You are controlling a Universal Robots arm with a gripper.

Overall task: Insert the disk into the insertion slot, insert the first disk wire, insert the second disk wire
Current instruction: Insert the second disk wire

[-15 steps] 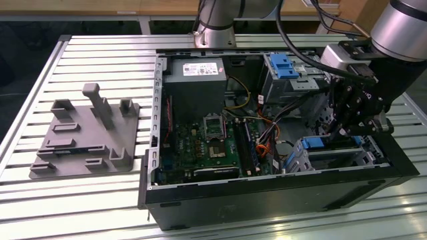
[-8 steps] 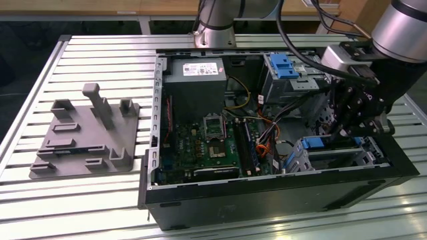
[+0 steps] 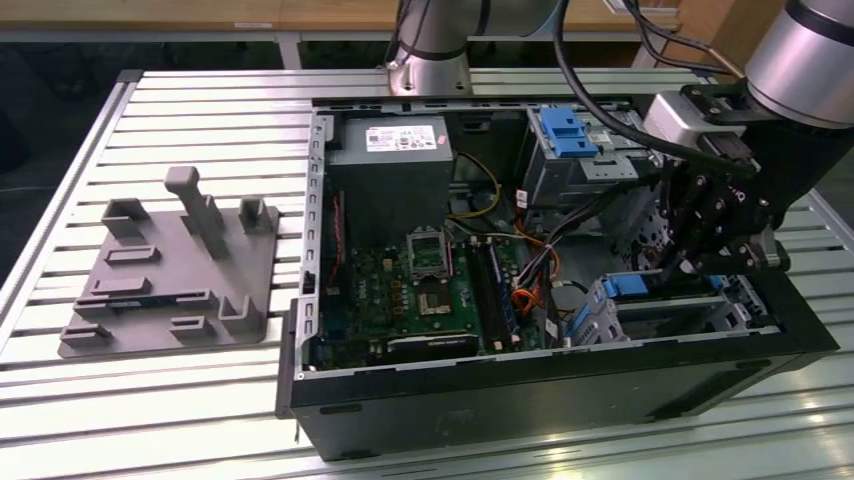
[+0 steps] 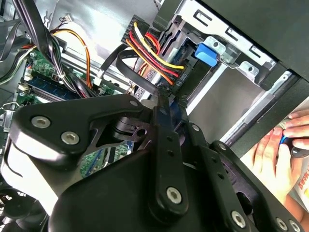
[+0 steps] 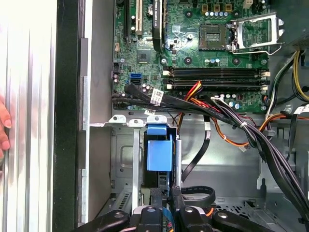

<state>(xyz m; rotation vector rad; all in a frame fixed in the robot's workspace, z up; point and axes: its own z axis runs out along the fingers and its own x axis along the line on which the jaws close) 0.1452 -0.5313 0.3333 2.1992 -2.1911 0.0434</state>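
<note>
Working across the exterior view from its left, I pass the motherboard (image 3: 427,290), then the insertion slot (image 3: 681,310) at the case's right, where my gripper (image 3: 697,262) hovers. Its fingers look pinched on a black disk wire's plug, I think. I'd keep it square, pressing gently.

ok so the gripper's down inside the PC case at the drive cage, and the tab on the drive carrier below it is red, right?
Not red. In the first wrist view the carrier tab is bright blue. The rest holds: the exterior view shows the gripper down inside the PC case at the drive cage.
</note>
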